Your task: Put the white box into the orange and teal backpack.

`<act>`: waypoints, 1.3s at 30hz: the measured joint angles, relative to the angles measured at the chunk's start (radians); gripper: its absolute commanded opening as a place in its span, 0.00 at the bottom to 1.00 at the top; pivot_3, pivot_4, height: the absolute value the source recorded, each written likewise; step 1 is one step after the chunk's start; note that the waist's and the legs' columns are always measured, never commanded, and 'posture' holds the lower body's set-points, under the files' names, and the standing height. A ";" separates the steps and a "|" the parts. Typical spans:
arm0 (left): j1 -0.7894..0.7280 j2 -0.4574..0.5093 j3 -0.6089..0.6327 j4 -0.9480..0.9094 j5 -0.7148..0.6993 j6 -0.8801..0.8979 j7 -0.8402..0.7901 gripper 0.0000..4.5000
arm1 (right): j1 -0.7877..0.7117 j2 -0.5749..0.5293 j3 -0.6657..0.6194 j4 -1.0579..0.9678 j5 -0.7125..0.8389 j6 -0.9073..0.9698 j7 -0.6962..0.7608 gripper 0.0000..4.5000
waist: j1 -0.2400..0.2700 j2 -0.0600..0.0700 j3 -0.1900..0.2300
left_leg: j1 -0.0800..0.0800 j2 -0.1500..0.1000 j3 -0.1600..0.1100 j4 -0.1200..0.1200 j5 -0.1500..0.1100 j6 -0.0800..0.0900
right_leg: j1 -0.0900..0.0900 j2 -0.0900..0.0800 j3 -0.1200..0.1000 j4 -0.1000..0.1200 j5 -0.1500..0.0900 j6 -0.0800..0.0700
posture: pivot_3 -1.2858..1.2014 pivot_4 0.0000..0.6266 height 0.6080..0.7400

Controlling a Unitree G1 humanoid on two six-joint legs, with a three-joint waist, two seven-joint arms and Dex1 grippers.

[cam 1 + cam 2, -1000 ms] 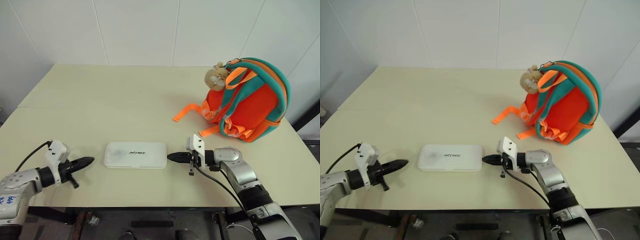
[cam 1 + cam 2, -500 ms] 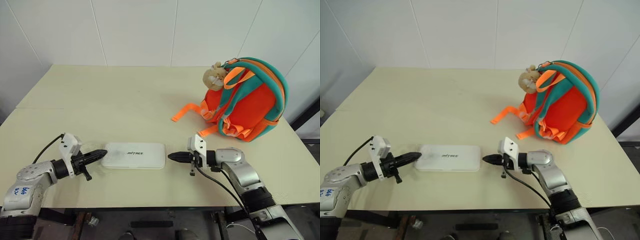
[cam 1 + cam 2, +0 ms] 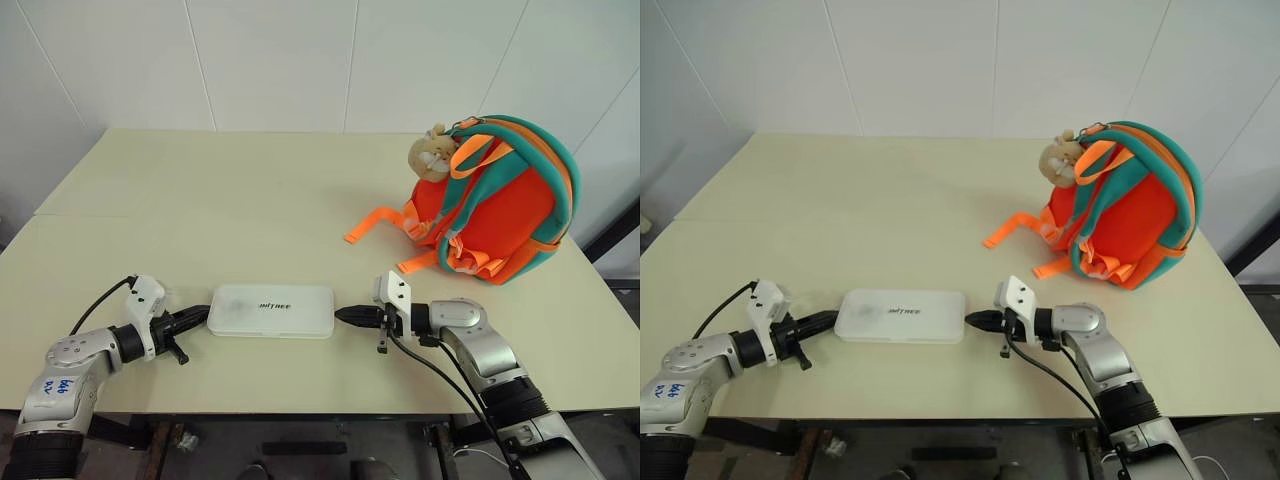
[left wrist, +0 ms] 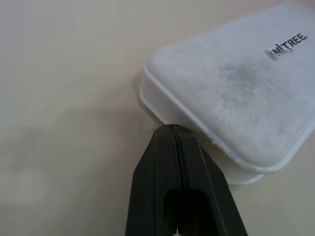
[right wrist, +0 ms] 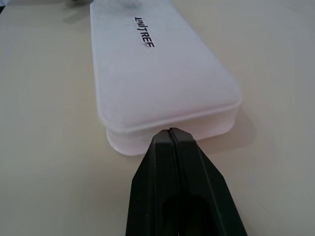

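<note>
The flat white rectangular box lies between the left gripper and right gripper, both pinched closed, tips at its short ends, holding nothing.

A pale cream table lies under both sets of jaws and spreads far ahead of them and to either side. A thin seam crosses its top, well beyond the left jaws. Behind the table's far edge stands a white wall, marked with thin vertical lines. Below the near edge, dark frame parts can be seen.
</note>
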 measured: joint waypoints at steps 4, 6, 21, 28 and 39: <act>-0.009 -0.006 -0.003 0.005 0.003 -0.007 -0.004 0.00 | 0.001 -0.003 0.000 -0.007 0.000 0.009 0.000 0.00 | -0.001 0.000 0.000 | 0.000 0.000 0.000 0.000 0.000 0.000 | 0.000 0.000 0.000 0.000 0.000 0.000 | 0.52 0.24 1.00; -0.010 -0.013 -0.009 0.005 0.003 -0.007 -0.006 0.00 | 0.007 -0.014 -0.001 -0.017 0.002 0.019 0.002 0.00 | -0.001 0.000 0.000 | 0.000 0.000 0.000 0.000 0.000 0.000 | 0.000 0.000 0.000 0.000 0.000 0.000 | 0.52 0.24 1.00; -0.010 -0.047 -0.055 -0.061 -0.027 0.071 -0.026 0.26 | 0.038 -0.107 -0.087 -0.037 0.060 0.068 0.012 0.33 | -0.002 0.000 0.000 | 0.000 0.000 0.000 0.000 0.000 0.000 | 0.001 0.000 0.000 0.000 0.000 0.000 | 0.52 0.24 1.00; -0.025 -0.004 0.011 -0.072 -0.088 0.173 -0.027 0.73 | 0.019 -0.164 -0.119 -0.040 0.104 0.136 0.029 0.86 | -0.002 0.000 0.000 | 0.000 0.000 0.000 0.000 0.000 0.000 | 0.000 0.000 0.000 -0.001 0.000 0.000 | 0.52 0.24 1.00; -0.142 0.186 -0.002 -0.029 -0.268 0.644 -0.161 0.99 | -0.038 -0.290 -0.091 -0.199 0.231 0.450 0.146 1.00 | -0.004 0.000 0.000 | -0.001 0.000 -0.001 -0.002 -0.001 0.000 | -0.001 0.000 0.000 -0.001 -0.002 0.000 | 0.52 0.24 1.00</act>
